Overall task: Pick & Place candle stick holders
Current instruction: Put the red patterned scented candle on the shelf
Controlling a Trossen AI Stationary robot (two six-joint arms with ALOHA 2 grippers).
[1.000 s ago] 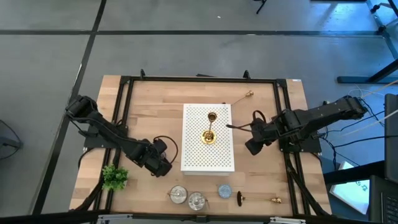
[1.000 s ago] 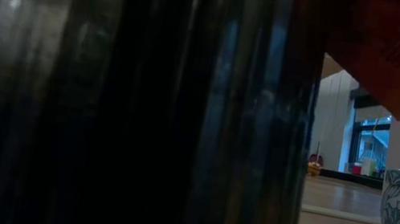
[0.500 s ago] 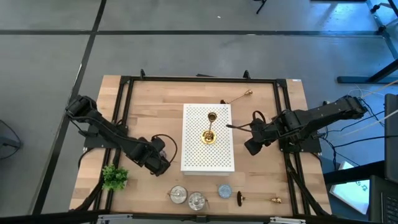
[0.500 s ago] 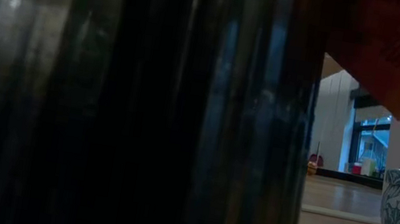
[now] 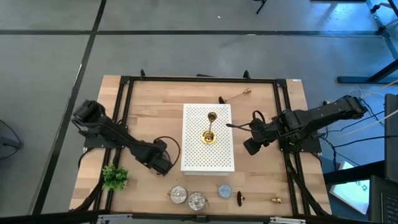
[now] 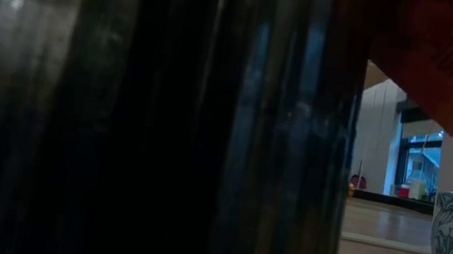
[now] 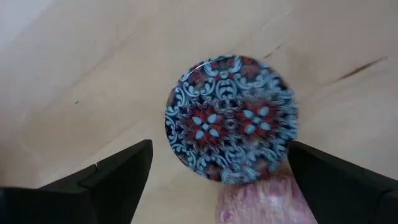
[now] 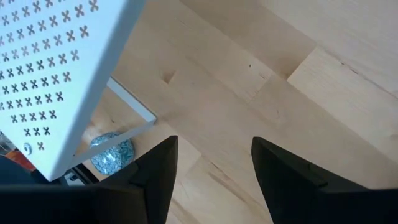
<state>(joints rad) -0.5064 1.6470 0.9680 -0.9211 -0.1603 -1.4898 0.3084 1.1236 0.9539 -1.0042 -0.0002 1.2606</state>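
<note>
Since a second ago the left gripper (image 7: 214, 168) has spread wide over a patterned disc (image 7: 231, 119) by the white stand's (image 5: 208, 163) left edge (nothing held). One candle stick holder (image 5: 210, 128) stands upright on it; right gripper (image 8: 211, 165) waits half open.

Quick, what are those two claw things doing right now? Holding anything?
Left end effector: open, holding nothing, poised over a patterned disc on the table.
Right end effector: open, empty, over bare wood beside the white perforated stand.
</note>
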